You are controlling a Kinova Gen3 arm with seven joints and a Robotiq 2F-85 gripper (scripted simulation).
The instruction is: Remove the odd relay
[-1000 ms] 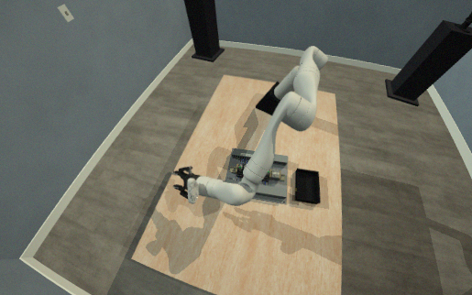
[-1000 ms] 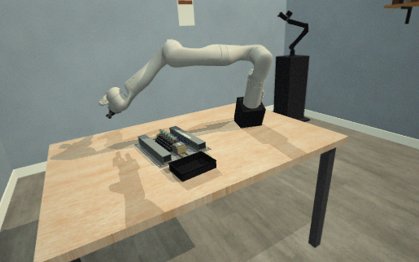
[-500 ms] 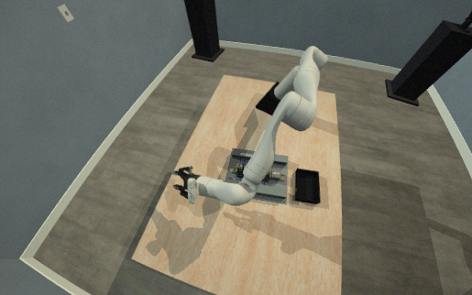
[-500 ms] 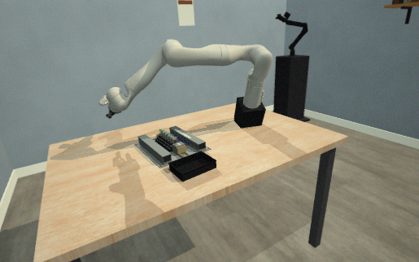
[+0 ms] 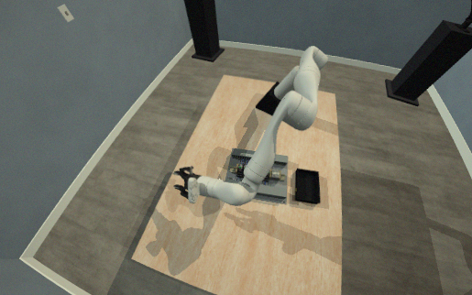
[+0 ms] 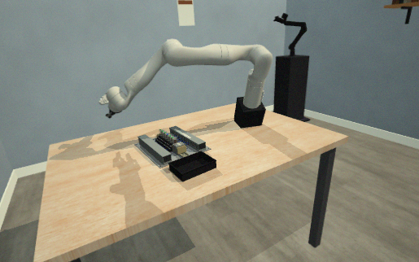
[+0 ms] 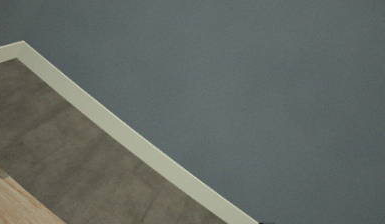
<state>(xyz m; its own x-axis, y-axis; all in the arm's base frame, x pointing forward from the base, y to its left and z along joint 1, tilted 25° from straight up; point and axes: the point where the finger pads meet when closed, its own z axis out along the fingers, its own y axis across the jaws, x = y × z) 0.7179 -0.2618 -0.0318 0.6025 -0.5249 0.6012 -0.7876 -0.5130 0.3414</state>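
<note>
Table sits well below the gripper, which hangs high over the table near its edge, pointing outward; wrist cam shows wall, floor and a corner of the table. Fingers apart, approx half open, nothing held. Relay panel lies flat behind and below it, back toward the arm base, long axis along the relay row. Black parts tray is just beyond the panel. Odd button too small to pick out.

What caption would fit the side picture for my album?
White robot arm holds its open, empty hand high above the wooden table, away from the relay panel and black tray.
</note>
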